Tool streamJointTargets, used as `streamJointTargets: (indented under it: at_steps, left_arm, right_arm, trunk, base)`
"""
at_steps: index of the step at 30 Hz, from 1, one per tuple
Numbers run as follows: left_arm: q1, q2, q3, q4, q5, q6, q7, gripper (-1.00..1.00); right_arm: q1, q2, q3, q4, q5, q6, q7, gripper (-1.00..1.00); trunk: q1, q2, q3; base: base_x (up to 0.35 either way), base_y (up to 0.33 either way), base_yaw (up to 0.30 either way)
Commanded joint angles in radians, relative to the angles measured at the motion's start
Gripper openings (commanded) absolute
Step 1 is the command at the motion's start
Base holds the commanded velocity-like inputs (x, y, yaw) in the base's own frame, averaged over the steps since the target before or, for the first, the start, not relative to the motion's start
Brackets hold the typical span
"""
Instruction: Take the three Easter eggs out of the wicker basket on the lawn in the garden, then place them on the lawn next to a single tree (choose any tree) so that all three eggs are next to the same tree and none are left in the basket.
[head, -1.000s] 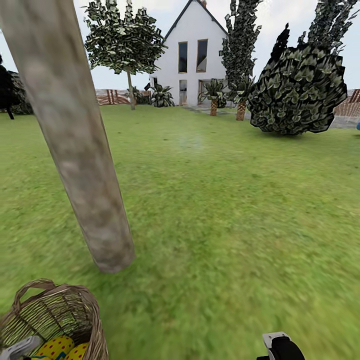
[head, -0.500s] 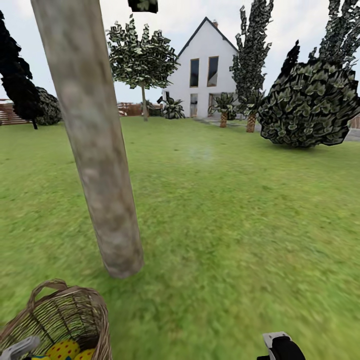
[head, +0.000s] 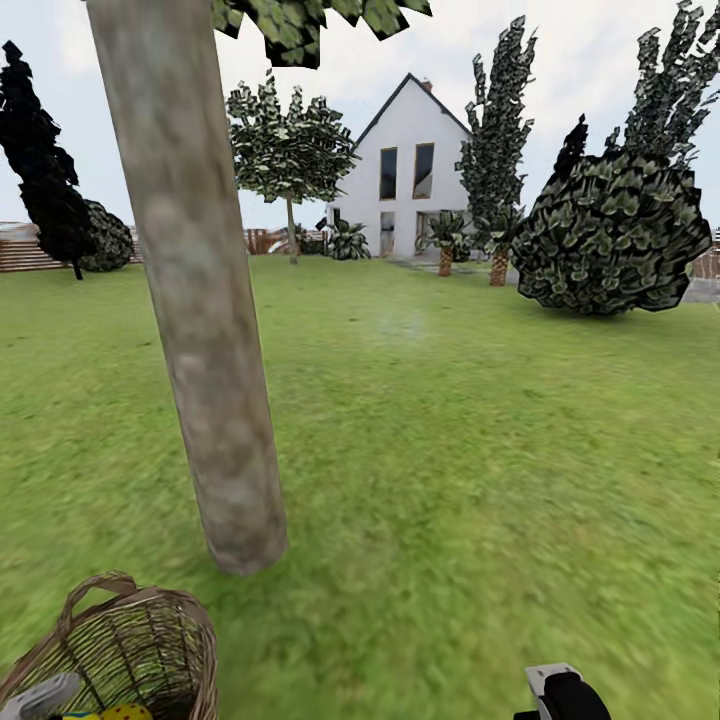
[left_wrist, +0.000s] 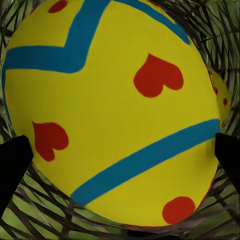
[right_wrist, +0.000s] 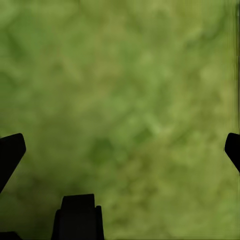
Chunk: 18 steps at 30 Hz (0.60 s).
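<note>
Yellow blue-zigzag, red-heart Easter egg (left_wrist: 112, 115) sitting dead ahead gripped between left claw (left_wrist: 120, 150) tips, inside brown woven wicker basket (head: 130, 650); right claw (right_wrist: 120, 150) released, hovering over lawn (right_wrist: 125, 90).

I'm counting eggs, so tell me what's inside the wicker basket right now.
One yellow egg with blue stripes and red hearts sits in the basket, and a second, red-dotted egg peeks out behind it. Any third egg is hidden.

The small round brown woven wicker basket (head: 120, 650) stands on the green grass lawn (head: 480, 480), near the thick grey-brown tree trunk (head: 205, 330). Inside lies a yellow egg with blue zigzag stripes and red hearts (left_wrist: 112, 107). A second yellow egg with red dots (left_wrist: 220, 97) is just beside it.
</note>
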<state>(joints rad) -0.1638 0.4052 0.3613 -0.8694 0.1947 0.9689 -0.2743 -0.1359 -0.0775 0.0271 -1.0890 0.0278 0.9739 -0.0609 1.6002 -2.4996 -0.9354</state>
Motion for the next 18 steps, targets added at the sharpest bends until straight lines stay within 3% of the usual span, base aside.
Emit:
streamJointTargets:
  at_steps: [1,11,14,18]
  left_arm:
    - [0.0,-0.002,0.002,-0.001,0.0,0.005,-0.003,-1.0]
    - [0.0,-0.011,0.002,-0.001,0.0,0.005,-0.003,-1.0]
    - [0.0,-0.011,0.002,-0.002,0.0,0.005,-0.003,-1.0]
    - [0.0,-0.012,0.002,-0.002,0.0,0.005,-0.003,-1.0]
  right_arm:
    - [-0.001,-0.001,0.002,-0.001,0.002,0.005,-0.002,1.0]
    - [-0.001,0.0,0.004,0.001,0.003,0.005,-0.002,1.0]
    - [-0.001,0.001,0.005,0.003,0.004,0.005,-0.002,1.0]
    - [-0.001,0.001,0.005,0.003,0.004,0.005,-0.003,1.0]
  trunk:
    - [-0.004,0.007,0.003]
    - [-0.042,0.077,0.045]
    - [-0.054,0.098,0.054]
    - [-0.069,0.126,0.067]
  base:
    - [0.0,0.0,-0.166]
    - [0.0,0.0,-0.195]
    - [0.0,0.0,0.0]
    - [0.0,0.0,0.198]
